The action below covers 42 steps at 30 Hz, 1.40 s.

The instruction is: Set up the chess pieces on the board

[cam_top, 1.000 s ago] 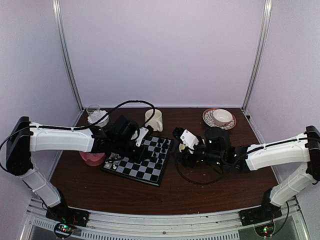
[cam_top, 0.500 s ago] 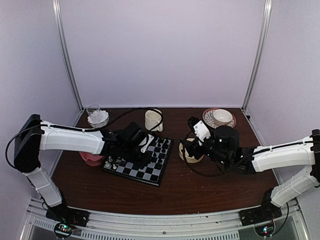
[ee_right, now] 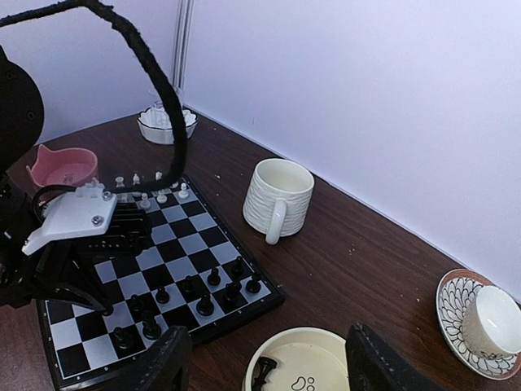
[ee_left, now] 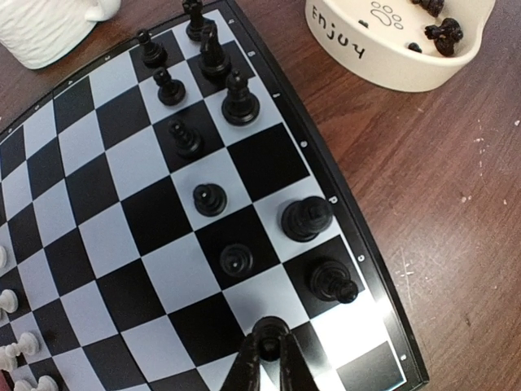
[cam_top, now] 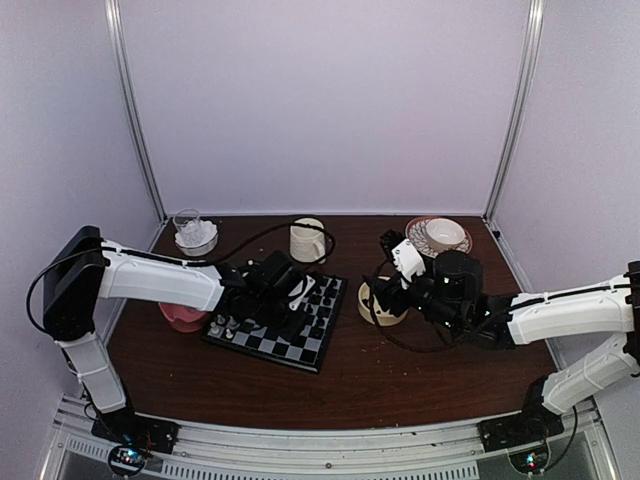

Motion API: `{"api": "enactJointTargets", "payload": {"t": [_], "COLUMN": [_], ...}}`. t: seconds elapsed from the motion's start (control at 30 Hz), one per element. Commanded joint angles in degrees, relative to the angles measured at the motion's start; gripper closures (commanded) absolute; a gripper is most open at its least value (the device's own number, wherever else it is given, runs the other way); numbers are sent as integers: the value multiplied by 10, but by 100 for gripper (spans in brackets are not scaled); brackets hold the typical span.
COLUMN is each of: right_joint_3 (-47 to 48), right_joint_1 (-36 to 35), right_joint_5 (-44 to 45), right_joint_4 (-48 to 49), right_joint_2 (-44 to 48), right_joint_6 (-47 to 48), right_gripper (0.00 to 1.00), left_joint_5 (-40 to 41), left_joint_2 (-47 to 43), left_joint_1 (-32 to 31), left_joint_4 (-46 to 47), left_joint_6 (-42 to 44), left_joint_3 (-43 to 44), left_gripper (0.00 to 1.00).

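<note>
The board [cam_top: 262, 338] lies at mid-table and also shows in the left wrist view [ee_left: 269, 155]. Black chess pieces [ee_left: 203, 65] stand along its right side, white chess pieces [cam_top: 225, 325] along its left. My left gripper [ee_left: 269, 349] is shut on a black pawn [ee_left: 269, 332] low over a square near the board's right edge. My right gripper [ee_right: 264, 358] is open and empty, hovering above a cream bowl [ee_right: 317, 358] that holds a few black pieces [ee_left: 444, 32].
A white ribbed mug [cam_top: 308, 240] stands behind the board. A pink bowl [cam_top: 180, 317] sits left of it, and a glass dish [cam_top: 195, 235] is at the back left. A cup on a patterned saucer [cam_top: 440, 235] is at the back right.
My left gripper has moved down onto the board's right side. My right gripper has pulled back from the board's edge to above the cream bowl.
</note>
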State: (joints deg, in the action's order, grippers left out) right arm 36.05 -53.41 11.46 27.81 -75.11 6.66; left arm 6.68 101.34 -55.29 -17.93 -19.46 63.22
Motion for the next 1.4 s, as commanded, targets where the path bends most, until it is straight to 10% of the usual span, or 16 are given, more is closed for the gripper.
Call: {"api": "enactJointTargets", "payload": {"t": [0.0, 1.37], "right_joint_3": [-5, 0], "right_joint_1": [3, 4], "right_joint_5": [8, 1], "right_joint_4": [8, 6], "right_joint_2": [8, -6], "right_joint_6": [-2, 6], "right_gripper": [33, 32], "left_joint_5": [-1, 3], "left_joint_2": [18, 48], "left_joint_1": [-3, -3], "left_joint_4": [26, 4], "left_joint_6": [6, -1], "left_joint_3": [17, 49], "left_gripper": [92, 73]}}
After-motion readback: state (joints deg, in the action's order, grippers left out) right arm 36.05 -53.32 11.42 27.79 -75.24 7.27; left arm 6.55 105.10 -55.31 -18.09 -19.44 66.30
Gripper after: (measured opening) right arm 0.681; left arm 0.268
